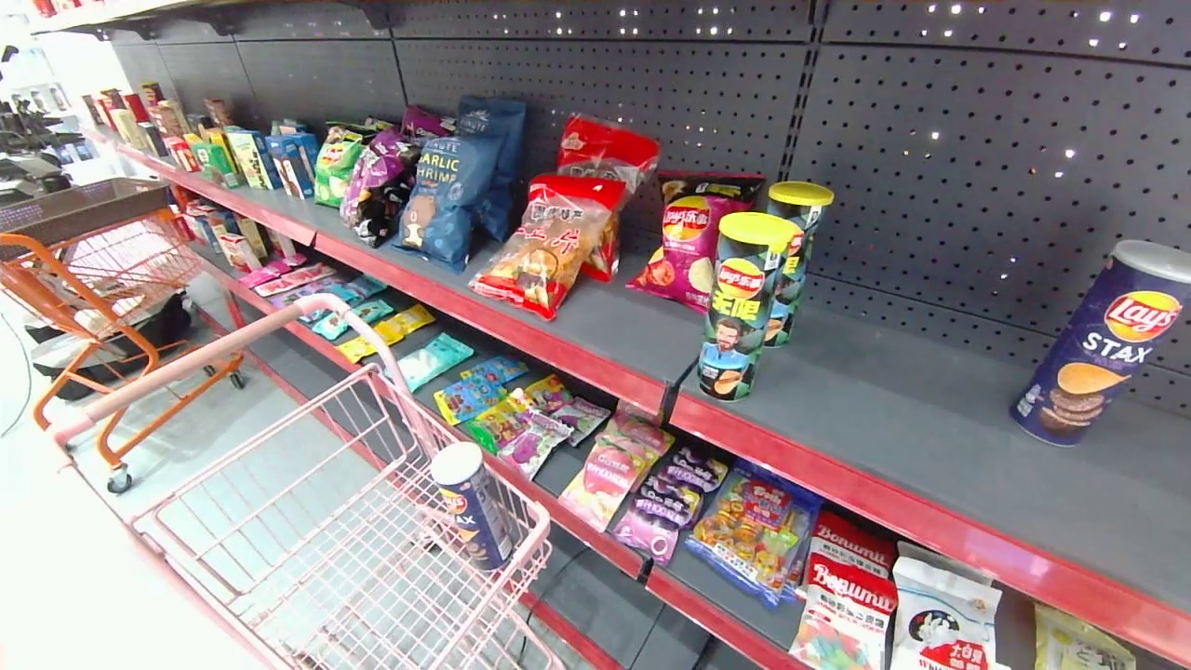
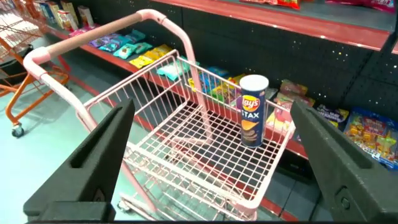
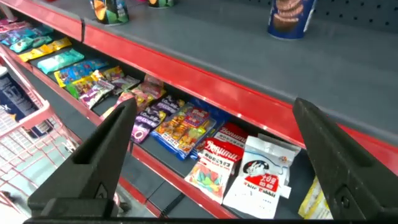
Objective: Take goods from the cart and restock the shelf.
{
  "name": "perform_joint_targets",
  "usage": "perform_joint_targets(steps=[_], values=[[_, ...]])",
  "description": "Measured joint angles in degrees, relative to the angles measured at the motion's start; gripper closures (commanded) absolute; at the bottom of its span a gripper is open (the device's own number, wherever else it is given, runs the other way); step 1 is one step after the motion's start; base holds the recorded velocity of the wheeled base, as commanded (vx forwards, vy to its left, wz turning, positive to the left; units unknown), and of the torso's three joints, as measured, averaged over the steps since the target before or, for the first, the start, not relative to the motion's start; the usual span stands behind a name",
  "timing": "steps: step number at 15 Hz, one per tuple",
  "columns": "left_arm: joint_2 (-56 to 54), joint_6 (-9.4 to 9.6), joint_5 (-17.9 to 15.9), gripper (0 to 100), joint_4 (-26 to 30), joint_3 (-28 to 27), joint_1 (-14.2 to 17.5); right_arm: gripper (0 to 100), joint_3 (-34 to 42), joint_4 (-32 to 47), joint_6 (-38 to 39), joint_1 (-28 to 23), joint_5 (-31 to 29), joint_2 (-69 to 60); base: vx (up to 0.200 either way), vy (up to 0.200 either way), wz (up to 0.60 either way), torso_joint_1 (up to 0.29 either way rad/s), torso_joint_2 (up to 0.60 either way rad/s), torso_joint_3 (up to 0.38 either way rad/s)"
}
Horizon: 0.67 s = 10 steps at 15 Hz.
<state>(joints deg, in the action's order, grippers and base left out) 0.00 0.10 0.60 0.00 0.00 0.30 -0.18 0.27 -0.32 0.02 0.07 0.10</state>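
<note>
Blue chip can point(image 1: 475, 507) stands upright in the pink cart point(image 1: 307, 422), in the corner nearest the shelf point(image 1: 884, 419). Left gripper point(image 2: 211, 109) fingers apart, aimed toward it; right gripper point(image 3: 214, 106) fingers apart too. Likely light, stiff, smooth-sided tube; grip mid-body, gently.

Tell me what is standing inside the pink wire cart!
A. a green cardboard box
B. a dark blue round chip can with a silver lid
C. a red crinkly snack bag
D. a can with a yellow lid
B: the dark blue round chip can with a silver lid stands alone inside the pink wire cart.
</note>
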Motion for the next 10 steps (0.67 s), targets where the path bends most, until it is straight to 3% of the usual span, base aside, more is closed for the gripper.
perform_joint_targets(steps=[10], values=[[0.0,0.00,-0.1,0,0.0,0.0,0.0,0,0.0,0.0,-0.1,0.0,0.0,0.0,0.000,0.000,0.00,-0.148,0.37,0.217]])
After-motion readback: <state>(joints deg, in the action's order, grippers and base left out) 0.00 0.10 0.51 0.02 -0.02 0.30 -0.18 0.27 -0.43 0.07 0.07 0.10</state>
